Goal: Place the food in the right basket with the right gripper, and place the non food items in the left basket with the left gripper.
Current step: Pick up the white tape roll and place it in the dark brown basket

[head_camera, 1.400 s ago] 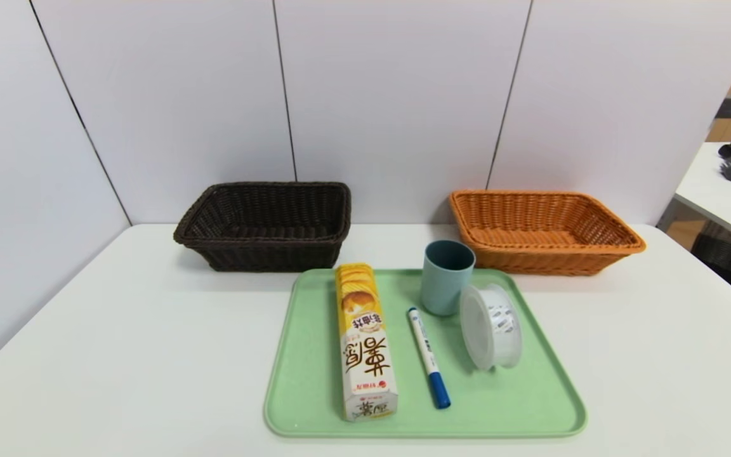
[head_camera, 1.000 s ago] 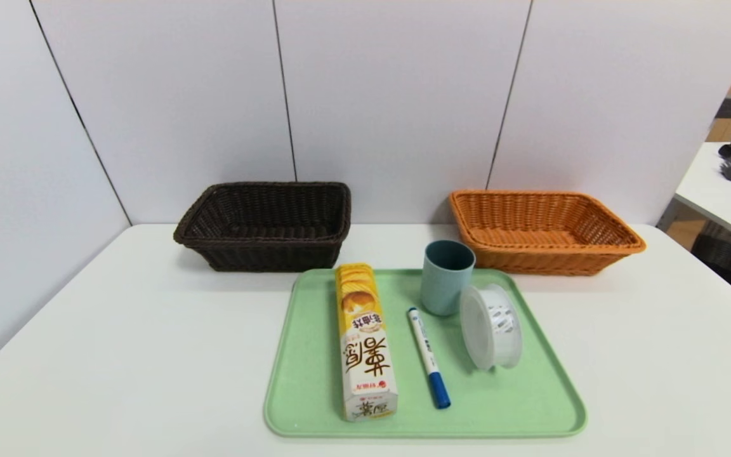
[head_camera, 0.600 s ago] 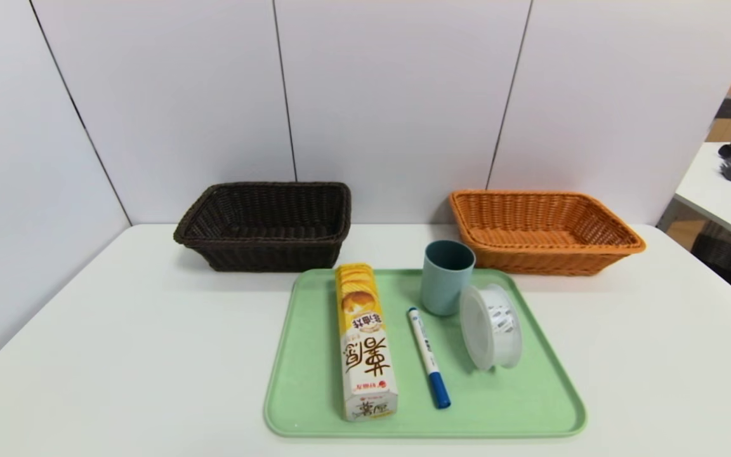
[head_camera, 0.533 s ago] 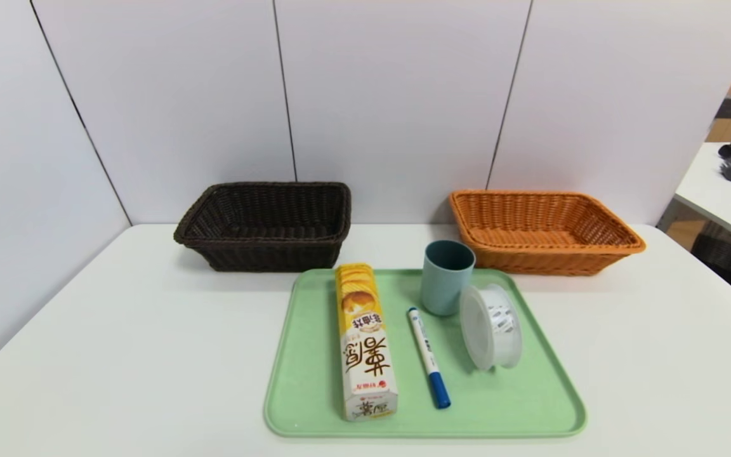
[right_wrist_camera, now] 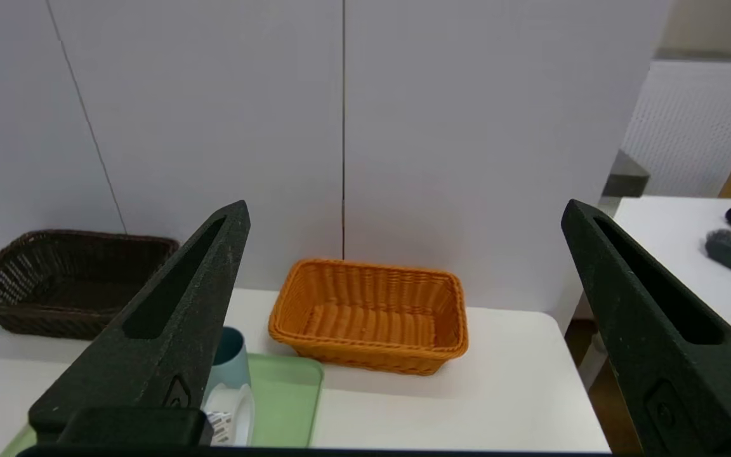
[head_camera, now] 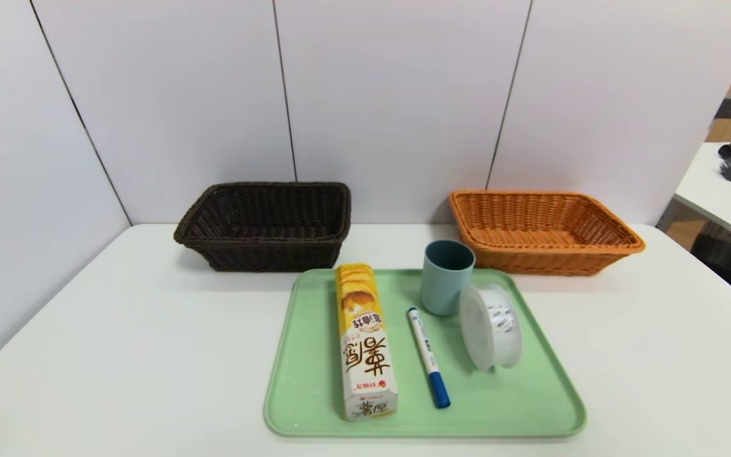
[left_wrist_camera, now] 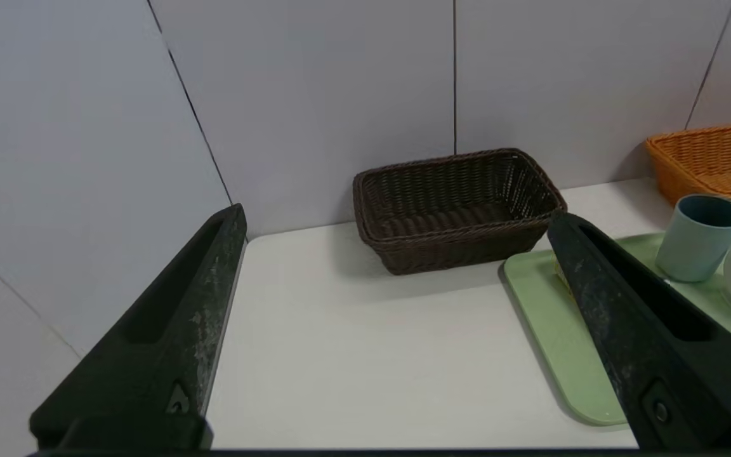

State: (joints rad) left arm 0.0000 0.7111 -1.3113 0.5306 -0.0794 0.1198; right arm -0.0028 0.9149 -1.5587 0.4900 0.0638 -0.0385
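A yellow-and-white chip carton (head_camera: 365, 343) lies lengthwise on the green tray (head_camera: 543, 406). Beside it lie a white marker with a blue cap (head_camera: 429, 357), a dusty-blue cup (head_camera: 445, 277) standing upright, and a translucent roll (head_camera: 491, 326) on its edge. The dark brown basket (head_camera: 266, 224) and the orange-tan basket (head_camera: 542, 230) stand empty at the back. Neither gripper shows in the head view. My left gripper (left_wrist_camera: 394, 219) is open, held back from the table's left part, facing the dark basket (left_wrist_camera: 454, 206). My right gripper (right_wrist_camera: 403, 212) is open, facing the orange basket (right_wrist_camera: 370, 314).
White wall panels close off the table's back and left. A second white table (head_camera: 730, 190) with a brush stands off to the right, past the table's right edge. Bare tabletop lies to both sides of the tray.
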